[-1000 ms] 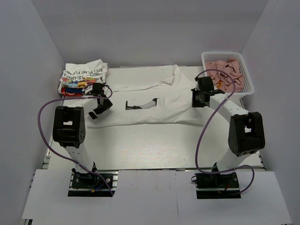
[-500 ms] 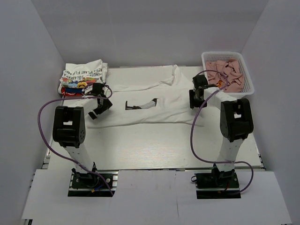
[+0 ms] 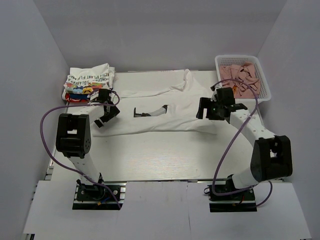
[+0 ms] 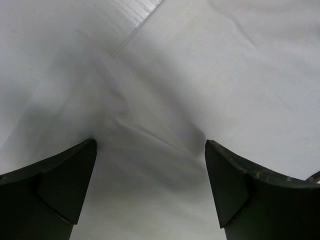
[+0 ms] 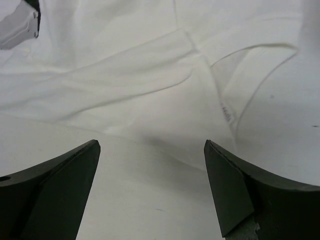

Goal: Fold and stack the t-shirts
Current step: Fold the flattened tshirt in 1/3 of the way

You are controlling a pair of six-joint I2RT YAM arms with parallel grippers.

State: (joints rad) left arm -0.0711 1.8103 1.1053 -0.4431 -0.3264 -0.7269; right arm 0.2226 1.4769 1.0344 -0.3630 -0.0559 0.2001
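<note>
Nearest us is a pale, board-lined desk (image 3: 160, 155), with plain white walls (image 3: 160, 35) around it. A big white tee (image 3: 175, 112) lies spread in the middle, soft and wrinkly. Our left jaws are spread wide over its left end, our right jaws over its right side, pinching nothing. Far left sits a pile of folded tees (image 3: 90, 79). Far right, a mesh basket (image 3: 237, 57) holds pink cloths (image 3: 247, 72).

Lab bench: white booth walls (image 3: 30, 75), bolted robot arms (image 3: 74, 132).
</note>
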